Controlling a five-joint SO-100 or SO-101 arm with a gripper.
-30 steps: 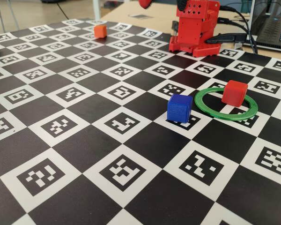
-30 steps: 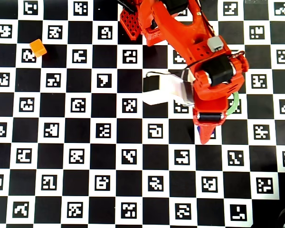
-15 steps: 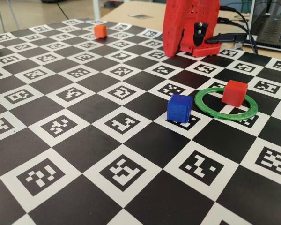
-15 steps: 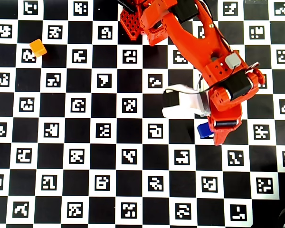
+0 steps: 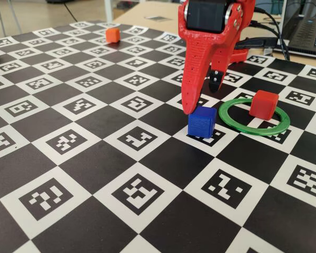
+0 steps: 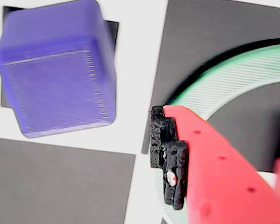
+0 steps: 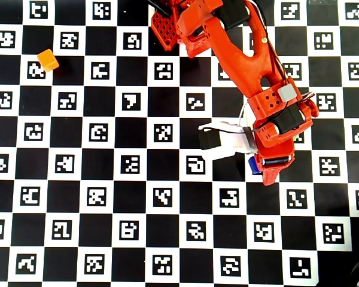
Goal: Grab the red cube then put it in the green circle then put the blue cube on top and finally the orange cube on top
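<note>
The red hand (image 5: 201, 99) hangs low over the checkered worktop (image 5: 95, 158), pointing down. Its two fingers are apart, and nothing is held between them. The long red finger (image 5: 192, 79) has its tip just above the top back edge of the blue cube (image 5: 202, 121); I cannot tell if it touches. The shorter finger with the black tip (image 5: 216, 80) hangs higher, toward the green circle (image 5: 254, 117).

In the wrist view, the blue cube (image 6: 56, 70) sits on a white square at the upper left, and the black-padded finger (image 6: 170, 156) is to its right, over the rim of the green circle (image 6: 238, 74). The cube and that finger are apart.

From above, the arm (image 7: 245, 60) covers most of the cube, and only a bit of blue (image 7: 253, 165) peeks out at the left side of the hand (image 7: 269, 170).

The red cube (image 5: 264, 103) sits inside the green circle, close to its far rim. The blue cube stands just beside the circle, on the left in the fixed view.

The orange cube (image 5: 112, 35) is far off at the back of the worktop; from above it is at the upper left (image 7: 48, 60).
</note>
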